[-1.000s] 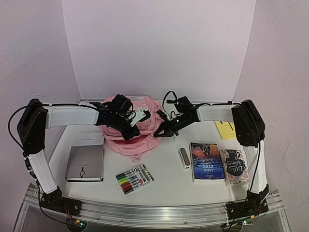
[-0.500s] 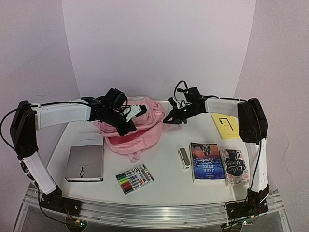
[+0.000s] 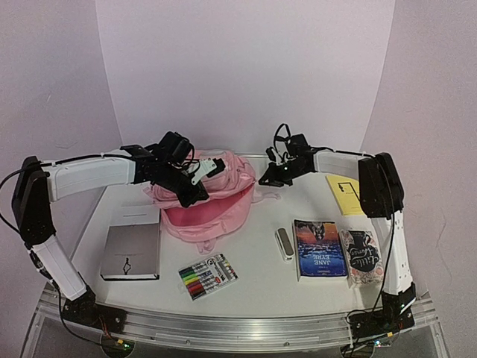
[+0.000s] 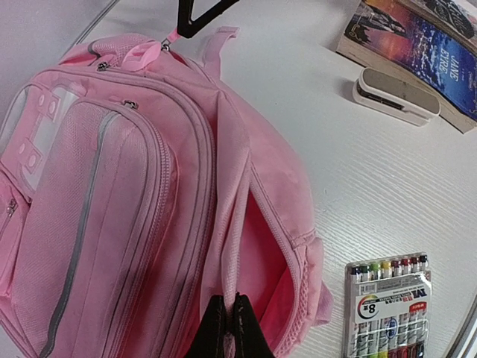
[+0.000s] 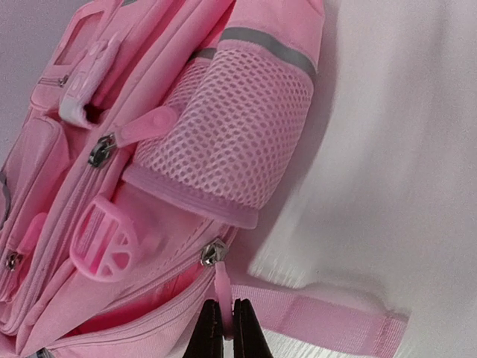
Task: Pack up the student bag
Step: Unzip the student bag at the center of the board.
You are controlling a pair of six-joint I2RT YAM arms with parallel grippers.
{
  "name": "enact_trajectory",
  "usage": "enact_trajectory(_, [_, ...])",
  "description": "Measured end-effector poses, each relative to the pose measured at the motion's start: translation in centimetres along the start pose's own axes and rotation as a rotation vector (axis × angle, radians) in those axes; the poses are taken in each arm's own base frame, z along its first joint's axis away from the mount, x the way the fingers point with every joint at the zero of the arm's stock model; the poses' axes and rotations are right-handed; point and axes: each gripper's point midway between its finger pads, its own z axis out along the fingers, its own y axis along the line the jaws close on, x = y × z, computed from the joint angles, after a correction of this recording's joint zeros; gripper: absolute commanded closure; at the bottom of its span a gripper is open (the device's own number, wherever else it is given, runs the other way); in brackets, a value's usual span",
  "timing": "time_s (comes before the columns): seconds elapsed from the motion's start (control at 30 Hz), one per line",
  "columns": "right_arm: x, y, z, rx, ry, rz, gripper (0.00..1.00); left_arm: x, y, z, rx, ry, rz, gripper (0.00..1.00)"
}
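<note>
Showing one student bag [image 3: 216, 215], one marker pack [image 3: 208, 276]

Bright, even light from overhead in the top view, and the backdrop [image 3: 246, 74] is washed pale lilac with no hard glare. Only faint, soft shadows fall on the table [image 3: 261, 283]. The bag [image 3: 216, 212] lays a thin one along its near edge, and the rail [image 3: 246, 327] in front gleams a little. The left wrist view is crisp across the fabric, with a light sheen on the marker pack [image 4: 387, 306]. The left hand [image 4: 228, 302] is a dark, soft-edged shape at the bottom. In the right wrist view the bag's mesh is sharp up close. The table to the right is smeared and out of focus, grey shadow sits under the bag, and the right hand [image 5: 222, 306] is nearly black.
</note>
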Motion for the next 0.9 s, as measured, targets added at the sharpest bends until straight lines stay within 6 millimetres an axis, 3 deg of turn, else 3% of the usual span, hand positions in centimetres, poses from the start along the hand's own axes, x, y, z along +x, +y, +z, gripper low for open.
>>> enact_trajectory(0.4, [-1.9,-2.2,-0.1,0.06,-0.056,-0.012,1.0,-1.8,1.0,-0.2,-0.032,-0.039,0.027,1.0])
enact_trajectory(0.67, [-0.2,-5.9,-3.2,0.099,-0.064,0.054,1.0,-2.4,3.2,3.6,-0.044,-0.023,0.047,1.0])
enact_trajectory(0.73, [-0.3,-6.7,-3.6,0.112,-0.072,0.064,1.0,-2.4,3.9,4.5,-0.048,-0.016,0.051,0.96])
enact_trajectory(0.8, [-0.3,-7.2,-3.8,0.122,-0.076,0.067,0.78,-2.4,4.5,5.2,-0.053,-0.012,0.045,0.75])
enact_trajectory(0.9, [-0.6,-7.6,-4.2,0.141,-0.086,0.063,0.34,-2.0,5.0,5.5,-0.062,0.007,0.015,0.39])
